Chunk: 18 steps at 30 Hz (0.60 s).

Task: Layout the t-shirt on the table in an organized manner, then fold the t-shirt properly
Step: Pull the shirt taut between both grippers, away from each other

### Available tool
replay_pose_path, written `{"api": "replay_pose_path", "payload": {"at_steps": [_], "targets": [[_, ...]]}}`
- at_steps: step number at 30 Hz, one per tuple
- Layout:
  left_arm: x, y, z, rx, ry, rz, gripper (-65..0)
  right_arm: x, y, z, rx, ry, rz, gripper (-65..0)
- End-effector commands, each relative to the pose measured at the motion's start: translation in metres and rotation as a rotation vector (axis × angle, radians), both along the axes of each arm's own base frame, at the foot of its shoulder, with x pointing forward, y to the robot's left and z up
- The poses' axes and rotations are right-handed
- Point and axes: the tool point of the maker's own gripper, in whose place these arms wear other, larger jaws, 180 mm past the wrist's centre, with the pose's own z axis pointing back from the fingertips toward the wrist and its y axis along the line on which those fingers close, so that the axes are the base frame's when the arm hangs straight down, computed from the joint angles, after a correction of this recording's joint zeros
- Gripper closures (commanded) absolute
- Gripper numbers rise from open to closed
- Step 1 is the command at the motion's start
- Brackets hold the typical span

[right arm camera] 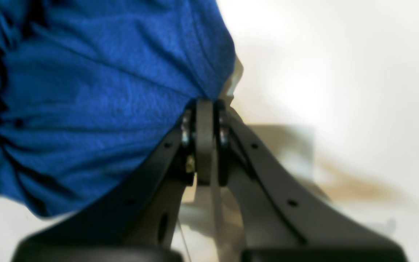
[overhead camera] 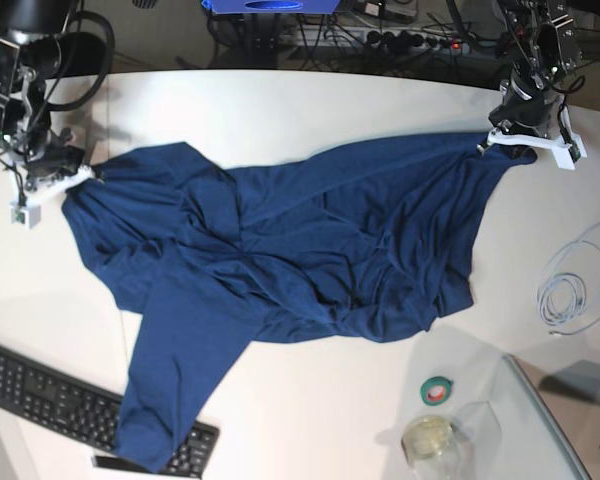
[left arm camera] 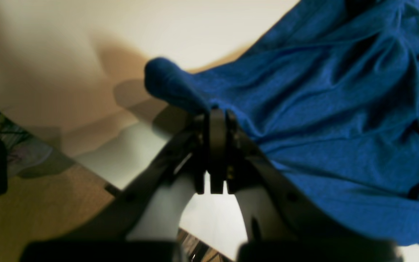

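Observation:
The dark navy blue t-shirt [overhead camera: 280, 250] lies rumpled and stretched wide across the white table [overhead camera: 280, 100]. One sleeve drapes over the keyboard at the lower left. My left gripper [overhead camera: 492, 140] is at the right in the base view, shut on the shirt's edge. The left wrist view shows the same left gripper [left arm camera: 215, 112] pinching a fold of the t-shirt [left arm camera: 322, 109]. My right gripper [overhead camera: 88, 173] is at the left, shut on the other edge. Its wrist view shows that right gripper [right arm camera: 205, 103] clamped on bunched t-shirt [right arm camera: 86, 102] fabric.
A black keyboard [overhead camera: 50, 400] sits at the front left, partly under the sleeve. A green tape roll [overhead camera: 438, 390] and a clear jar [overhead camera: 427, 438] stand at the front right. A white coiled cable [overhead camera: 570, 285] lies on the right. Cables and a power strip [overhead camera: 410, 40] run behind the table.

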Motion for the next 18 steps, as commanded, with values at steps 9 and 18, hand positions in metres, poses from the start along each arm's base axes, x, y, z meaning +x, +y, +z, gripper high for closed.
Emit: {"api": "replay_pose_path", "payload": {"at_steps": [9, 18], "targets": [[0.023, 0.011, 0.022, 0.044, -0.077, -0.006, 0.0, 0.002, -0.050, 0.069, -0.105, -0.059, -0.059, -0.2], [0.033, 0.039, 0.041, 0.079, -0.145, 0.014, 0.0, 0.003, -0.074, 0.055, -0.108, 0.023, -0.072, -0.2]]}}
